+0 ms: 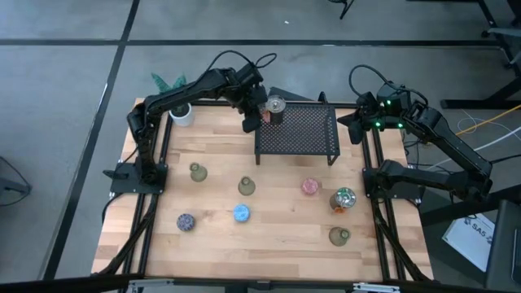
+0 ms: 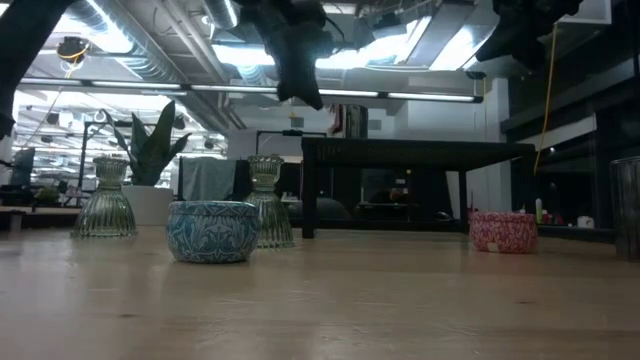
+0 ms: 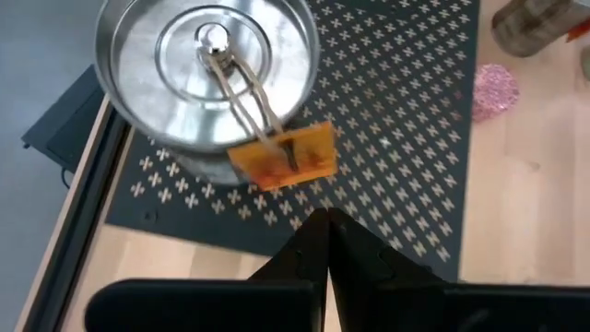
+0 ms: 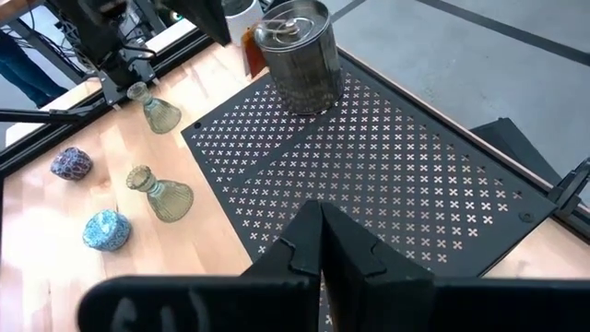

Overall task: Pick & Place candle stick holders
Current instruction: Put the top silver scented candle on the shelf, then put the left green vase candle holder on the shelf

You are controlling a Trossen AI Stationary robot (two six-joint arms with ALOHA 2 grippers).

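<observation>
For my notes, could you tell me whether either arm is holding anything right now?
Nothing is held: the left gripper is shut and empty beside the silvery holder; the right gripper is shut and empty too.

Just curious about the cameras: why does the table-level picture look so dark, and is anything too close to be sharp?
Low view: bright ceiling lights behind leave the rack and arm as silhouettes; the near tabletop is soft. Left wrist view: the silver holder glints and looks slightly soft, the shut left tool a dark shape. High view: evenly lit.

The left arm reaches across the table's far side, its left gripper (image 1: 251, 122) pointing down, fingers pressed together and holding nothing. The right arm is folded back at the right edge, right gripper (image 1: 356, 130) closed, empty.
</observation>
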